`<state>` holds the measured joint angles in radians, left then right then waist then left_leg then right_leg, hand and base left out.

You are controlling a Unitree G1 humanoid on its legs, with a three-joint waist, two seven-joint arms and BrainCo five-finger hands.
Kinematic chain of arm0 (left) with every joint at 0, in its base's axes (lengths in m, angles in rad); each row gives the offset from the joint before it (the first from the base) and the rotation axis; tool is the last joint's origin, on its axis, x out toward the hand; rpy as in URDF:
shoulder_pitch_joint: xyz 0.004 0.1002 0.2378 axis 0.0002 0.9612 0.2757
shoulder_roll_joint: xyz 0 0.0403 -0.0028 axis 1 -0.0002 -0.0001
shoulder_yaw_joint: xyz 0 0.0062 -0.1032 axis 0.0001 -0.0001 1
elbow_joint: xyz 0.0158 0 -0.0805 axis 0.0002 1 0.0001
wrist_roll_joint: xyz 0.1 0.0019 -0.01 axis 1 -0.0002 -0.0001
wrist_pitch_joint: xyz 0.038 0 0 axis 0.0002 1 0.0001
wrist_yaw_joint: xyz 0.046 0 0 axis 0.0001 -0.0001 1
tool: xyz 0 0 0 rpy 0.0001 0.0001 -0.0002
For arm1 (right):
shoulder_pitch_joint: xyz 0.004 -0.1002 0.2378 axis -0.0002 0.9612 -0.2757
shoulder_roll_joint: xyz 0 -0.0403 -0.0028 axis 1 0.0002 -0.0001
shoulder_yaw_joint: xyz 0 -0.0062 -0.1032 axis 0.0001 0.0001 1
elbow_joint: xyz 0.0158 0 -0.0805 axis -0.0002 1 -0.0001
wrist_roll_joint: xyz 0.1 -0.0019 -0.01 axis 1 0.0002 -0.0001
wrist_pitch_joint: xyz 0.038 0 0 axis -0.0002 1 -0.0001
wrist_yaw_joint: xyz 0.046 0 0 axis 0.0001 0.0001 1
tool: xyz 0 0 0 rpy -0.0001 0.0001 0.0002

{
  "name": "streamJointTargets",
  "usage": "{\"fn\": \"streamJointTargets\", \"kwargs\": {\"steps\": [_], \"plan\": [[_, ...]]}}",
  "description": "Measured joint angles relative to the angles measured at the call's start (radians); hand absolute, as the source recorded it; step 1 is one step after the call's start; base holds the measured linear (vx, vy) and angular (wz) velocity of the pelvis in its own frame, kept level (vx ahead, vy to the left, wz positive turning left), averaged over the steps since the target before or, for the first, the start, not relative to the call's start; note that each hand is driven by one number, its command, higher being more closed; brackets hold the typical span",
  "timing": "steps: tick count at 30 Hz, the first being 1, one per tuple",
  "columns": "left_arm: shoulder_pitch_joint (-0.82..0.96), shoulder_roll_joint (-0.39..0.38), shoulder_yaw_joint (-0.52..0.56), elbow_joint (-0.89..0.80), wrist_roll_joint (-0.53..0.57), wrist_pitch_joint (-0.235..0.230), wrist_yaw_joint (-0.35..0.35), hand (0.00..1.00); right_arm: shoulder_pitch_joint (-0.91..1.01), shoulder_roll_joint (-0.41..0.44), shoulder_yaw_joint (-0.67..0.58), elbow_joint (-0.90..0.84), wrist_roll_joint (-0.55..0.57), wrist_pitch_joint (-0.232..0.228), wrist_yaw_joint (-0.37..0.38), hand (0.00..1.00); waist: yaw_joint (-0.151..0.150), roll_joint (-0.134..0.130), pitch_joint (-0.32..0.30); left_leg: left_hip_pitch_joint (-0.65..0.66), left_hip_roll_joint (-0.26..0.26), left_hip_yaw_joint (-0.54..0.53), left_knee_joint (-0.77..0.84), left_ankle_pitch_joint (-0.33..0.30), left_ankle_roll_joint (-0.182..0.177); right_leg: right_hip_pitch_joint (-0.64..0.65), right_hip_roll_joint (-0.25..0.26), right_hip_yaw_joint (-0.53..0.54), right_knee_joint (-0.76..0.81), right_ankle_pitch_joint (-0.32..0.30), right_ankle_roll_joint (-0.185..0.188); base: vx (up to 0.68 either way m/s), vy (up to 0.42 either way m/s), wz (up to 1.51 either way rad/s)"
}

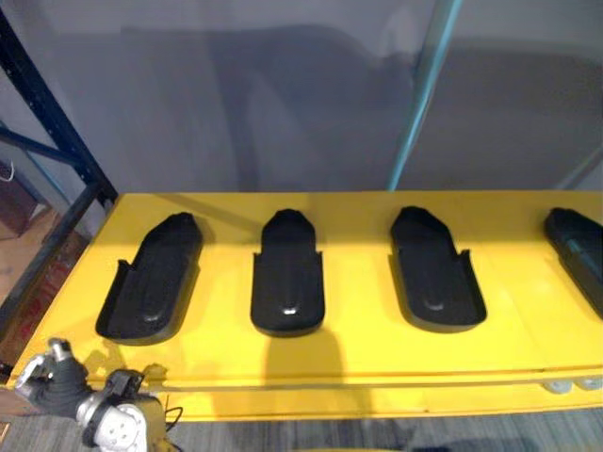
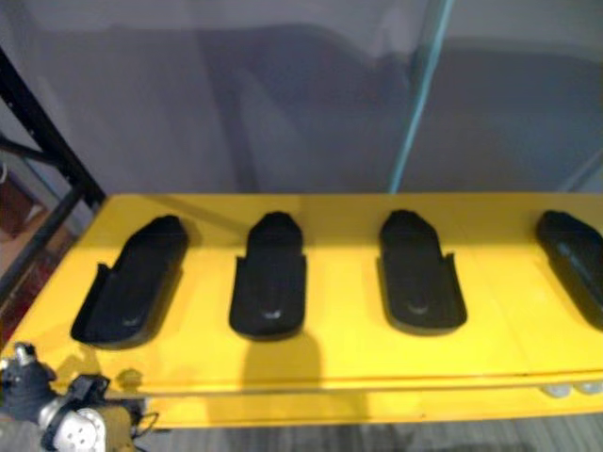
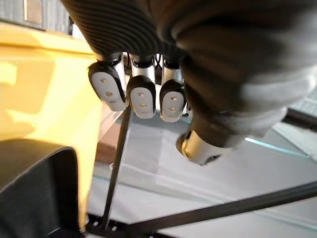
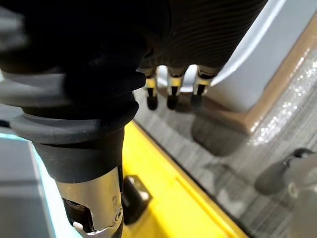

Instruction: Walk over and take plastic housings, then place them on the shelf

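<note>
On the yellow shelf (image 1: 358, 348) straight ahead, four black plastic housings lie in a row from left to right, each long and shallow, hollow side up and narrow end pointing far. The leftmost housing (image 1: 151, 278) sits angled, its far end leaning right. The second housing (image 1: 287, 273) lies nearly straight, and the third housing (image 1: 435, 273) tips its far end a little left. The fourth housing (image 1: 577, 250) is cut off by the right edge. All four lie apart from one another with bare yellow between them, and neither hand touches them. At the near left corner, at the shelf's front edge, sits the left hand (image 1: 118, 426); its wrist view shows its fingers (image 3: 141, 96) loosely bent in a row, the thumb apart, nothing in them, and a housing's dark rim on the yellow surface close by. The right hand (image 4: 172, 91) hangs beside the shelf's yellow edge over grey floor (image 4: 223, 163), fingers relaxed and carrying nothing. A black rack upright (image 1: 57, 122) slants at far left, and a teal pole (image 1: 424, 94) rises behind against the grey wall (image 1: 283, 94).
</note>
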<state>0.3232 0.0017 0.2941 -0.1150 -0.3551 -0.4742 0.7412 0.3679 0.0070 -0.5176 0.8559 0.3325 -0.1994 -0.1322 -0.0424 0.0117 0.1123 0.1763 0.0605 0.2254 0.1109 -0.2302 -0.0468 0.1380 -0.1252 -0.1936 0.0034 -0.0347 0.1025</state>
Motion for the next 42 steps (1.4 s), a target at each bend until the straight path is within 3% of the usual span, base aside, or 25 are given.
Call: {"fn": "streamJointTargets", "kwargs": {"steps": [6, 11, 21, 42], "plan": [[-0.013, 0.002, -0.046, 0.000, 0.002, 0.003, 0.010, 1.00, 0.000, -0.012, 0.003, 0.007, 0.008, 0.000, 0.000, 0.00, -0.004, 0.002, 0.000, 0.001, 0.000, 0.003, -0.001, 0.000, 0.000, 0.000, 0.002, 0.002, -0.002, 0.001, 0.001, 0.00, 0.000, 0.00], [-0.031, 0.032, -0.082, 0.001, 0.011, 0.055, 0.063, 1.00, -0.003, -0.016, 0.003, 0.008, 0.009, 0.000, 0.000, 0.00, -0.024, 0.001, 0.001, 0.013, 0.000, 0.010, -0.004, 0.000, 0.000, 0.003, 0.003, 0.007, -0.009, 0.007, -0.002, 0.00, -0.007, -0.03], [-0.073, 0.037, -0.118, 0.045, 0.095, 0.125, 0.162, 1.00, 0.002, -0.016, 0.003, 0.012, 0.009, 0.004, -0.001, 0.00, -0.029, 0.001, 0.001, 0.020, 0.000, 0.035, -0.012, 0.000, 0.000, 0.001, 0.002, 0.032, -0.016, 0.017, 0.000, -0.01, -0.009, -0.07], [-0.089, 0.066, -0.115, 0.109, 0.142, 0.125, 0.272, 1.00, 0.001, -0.016, 0.003, 0.011, 0.007, 0.010, -0.004, 0.00, -0.043, 0.002, 0.003, 0.034, 0.001, 0.055, -0.012, -0.001, -0.001, -0.001, 0.004, 0.054, -0.008, 0.017, 0.000, -0.02, -0.022, -0.03]]}}
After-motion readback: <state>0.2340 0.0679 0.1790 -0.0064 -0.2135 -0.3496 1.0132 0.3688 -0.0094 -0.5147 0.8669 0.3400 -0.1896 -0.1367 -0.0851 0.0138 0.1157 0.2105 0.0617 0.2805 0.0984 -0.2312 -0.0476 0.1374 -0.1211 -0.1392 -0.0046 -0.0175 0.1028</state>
